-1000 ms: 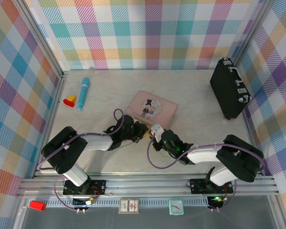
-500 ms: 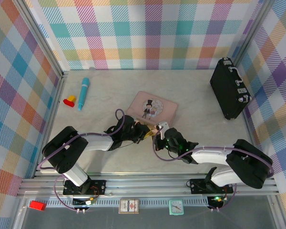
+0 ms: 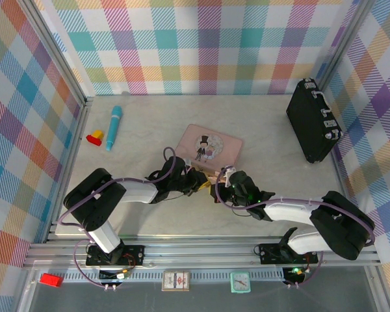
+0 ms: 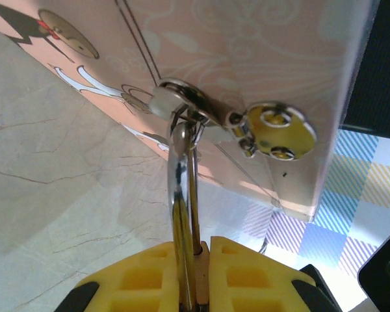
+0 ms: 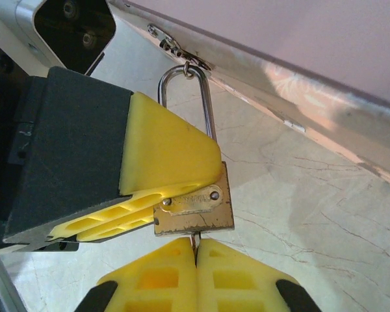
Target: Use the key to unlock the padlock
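Right gripper point(image 5: 196, 257): located near the near edge of the table point(image 3: 266, 123), just right of centre. Its jaws are pressed together on the key point(image 5: 195, 241), which is seen as a thin dark sliver pinched at the tips and entered into the underside of the padlock point(image 5: 194, 207). Left gripper point(image 4: 196, 250): set just beside it to the left, its jaws narrowed onto the padlock so that the body is clamped from the side. Shackle point(image 5: 188, 97): passed through the small hasp point(image 4: 182, 97) on the near edge of the pink tin point(image 3: 211, 144). One leg is hidden behind a left finger, so release cannot be confirmed, though no gap is seen. Change noted against a second ago: the right arm has been laid lower and reached further in, the last slack in its jaws has been taken up, and both grippers, padlock and tin appear to have been carried slightly toward the right. This is judged to mean the key is now seated and gripped firmly, with a turn of it already made and letting go being the next step. Blue tube point(image 3: 114, 127) and yellow-and-red blocks point(image 3: 94, 137): lying close together, by the left edge toward the far corner. Black case point(image 3: 314, 120): stood at the far right corner.
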